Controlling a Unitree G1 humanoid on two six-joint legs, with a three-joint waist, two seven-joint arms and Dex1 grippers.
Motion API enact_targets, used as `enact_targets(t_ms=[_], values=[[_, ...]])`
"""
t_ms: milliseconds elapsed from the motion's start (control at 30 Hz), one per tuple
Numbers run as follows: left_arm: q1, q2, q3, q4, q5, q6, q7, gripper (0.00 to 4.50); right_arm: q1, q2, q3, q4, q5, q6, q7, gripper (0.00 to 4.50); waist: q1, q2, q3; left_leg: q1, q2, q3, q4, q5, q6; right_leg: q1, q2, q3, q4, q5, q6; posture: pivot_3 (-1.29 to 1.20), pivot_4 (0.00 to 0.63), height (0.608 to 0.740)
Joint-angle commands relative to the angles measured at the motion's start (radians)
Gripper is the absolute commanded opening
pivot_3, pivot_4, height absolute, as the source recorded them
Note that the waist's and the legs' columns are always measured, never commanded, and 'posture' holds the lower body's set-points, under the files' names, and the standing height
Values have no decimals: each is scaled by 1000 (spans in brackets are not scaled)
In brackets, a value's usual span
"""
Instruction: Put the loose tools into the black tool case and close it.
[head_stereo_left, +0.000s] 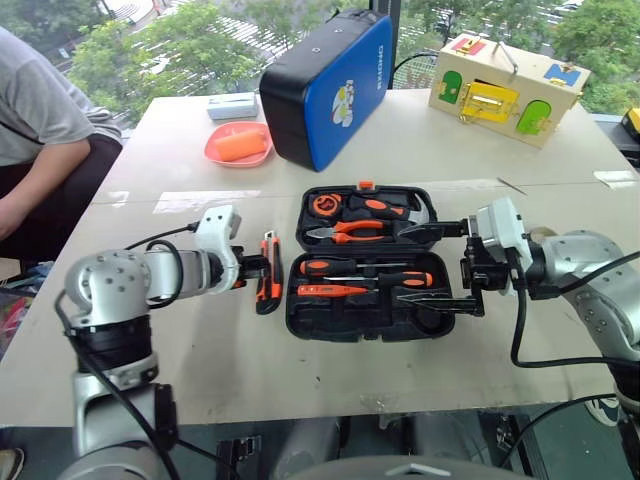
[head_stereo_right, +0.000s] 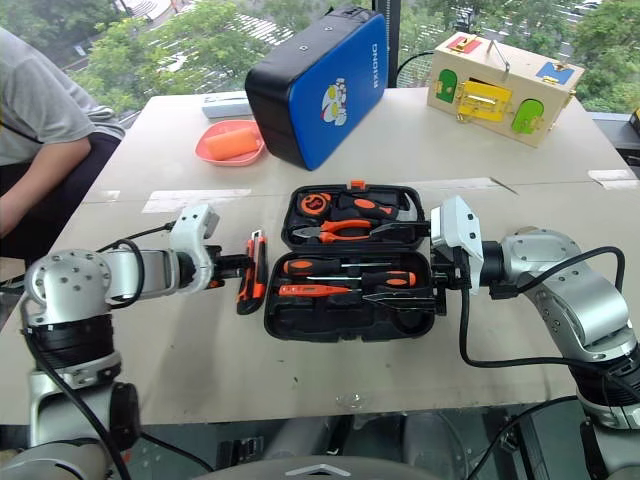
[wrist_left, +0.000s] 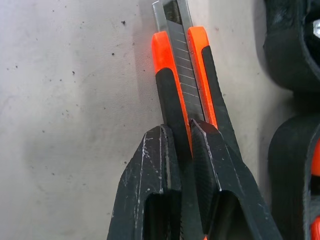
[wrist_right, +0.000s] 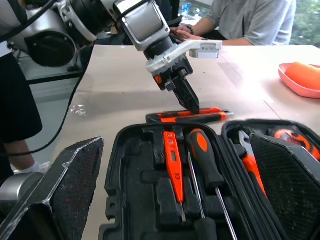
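Observation:
The black tool case lies open at the table's middle. Its near half holds two black-and-orange screwdrivers and a slim orange tester. Just left of the case, the black-orange utility knife lies flat on the table. My left gripper points down onto it, shut on the knife's handle. The right wrist view shows the same grip, fingertips on the knife. My right gripper hangs open at the case's right edge, with nothing between its fingers.
Orange-handled pliers, a hammer and a tape measure sit in the case's far half. Behind stand a blue-and-black case, a wooden latch box and a pink dish. A person sits at the far left.

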Motion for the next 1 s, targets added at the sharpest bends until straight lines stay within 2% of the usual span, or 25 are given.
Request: enact_targets(t_ms=[33, 167, 400, 467, 500, 600, 633, 733, 1000], values=[[24, 102, -22, 46, 13, 32, -50, 162, 3, -4, -32, -34, 15, -7, -7, 4500, -15, 0, 0, 0, 0, 0, -1, 0, 0, -1, 0, 1, 0, 0, 0, 0, 150, 735], [4, 199, -40, 46, -19, 32, -134, 162, 6, -1, -28, -37, 12, -8, -11, 4500, -23, -1, 1, 0, 0, 0, -4, 0, 0, -4, 2, 6, 0, 0, 0, 0, 150, 735], [-55, 287, -148, 43, 26, 32, -253, 162, 2, 3, -19, -36, 13, -3, -14, 4500, -7, -5, 3, -1, 0, -1, -4, 0, 0, -5, 1, 5, -1, 0, 0, 0, 150, 735], [-53, 289, -150, 48, 48, 32, -278, 1185, 4, 4, -18, -38, 13, 0, -17, 4500, -7, -5, 3, -1, 0, 0, -4, 0, 0, -5, 1, 5, -1, 0, 0, 0, 150, 735], [-50, 291, -149, 46, 50, 32, -285, 1378, 8, 3, -19, -40, 14, 0, -17, 4500, -7, -5, 3, -1, 0, 0, -4, 0, 0, -5, 1, 5, -1, 0, 0, 0, 150, 735], [-49, 322, -148, 42, 22, 32, -282, 2689, 18, -1, -22, -45, 15, 0, -17, 4500, -8, -6, 4, -1, 0, -1, -4, 0, 0, -5, 1, 5, -1, 0, 0, 0, 150, 735], [-51, 330, -147, 44, 10, 32, -281, 3281, 20, -1, -23, -46, 15, 0, -17, 4500, -9, -7, 4, -1, 0, -1, -4, 0, 0, -5, 1, 5, -1, 0, 0, 0, 150, 735], [-58, 359, -152, 47, -35, 32, -275, 4459, 22, -2, -23, -47, 15, 0, -18, 4500, -9, -7, 4, -1, 0, -1, -4, 0, 0, -6, 1, 5, -1, 0, 0, 0, 150, 735], [-67, 358, -234, -11, -155, 32, -231, 4459, 24, 10, -10, -39, 1, -8, -23, 4500, -8, -7, 5, -1, 0, -1, -4, 0, 0, -5, 1, 5, -1, 0, 0, 0, 150, 735]])
